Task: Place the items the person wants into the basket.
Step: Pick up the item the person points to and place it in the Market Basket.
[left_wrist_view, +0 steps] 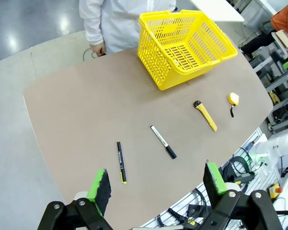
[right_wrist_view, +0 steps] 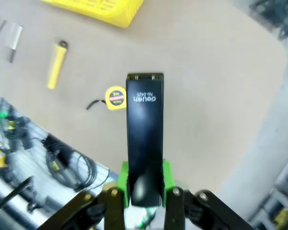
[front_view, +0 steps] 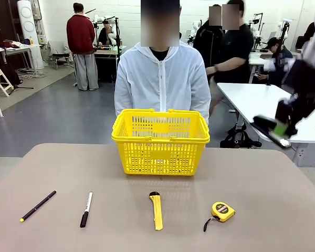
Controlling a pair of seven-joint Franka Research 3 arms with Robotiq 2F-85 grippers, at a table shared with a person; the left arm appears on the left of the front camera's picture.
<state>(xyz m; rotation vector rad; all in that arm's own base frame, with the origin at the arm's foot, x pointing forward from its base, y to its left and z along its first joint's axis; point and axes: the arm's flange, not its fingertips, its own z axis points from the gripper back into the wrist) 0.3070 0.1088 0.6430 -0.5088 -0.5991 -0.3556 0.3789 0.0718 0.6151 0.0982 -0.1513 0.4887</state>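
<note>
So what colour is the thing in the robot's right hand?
Black with white lettering; the right wrist view shows the object best.

The basket looks like glossy plastic, the table smooth and matt, the jacket cloth

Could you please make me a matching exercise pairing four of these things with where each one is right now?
1. black pen
2. utility knife
3. tape measure
4. black object

A. in the jaws of the right gripper
B. robot's-left end of the row on the table
C. in the row, straight in front of the basket
D. robot's-right end of the row

Pairs: 1-B, 2-C, 3-D, 4-A
</note>
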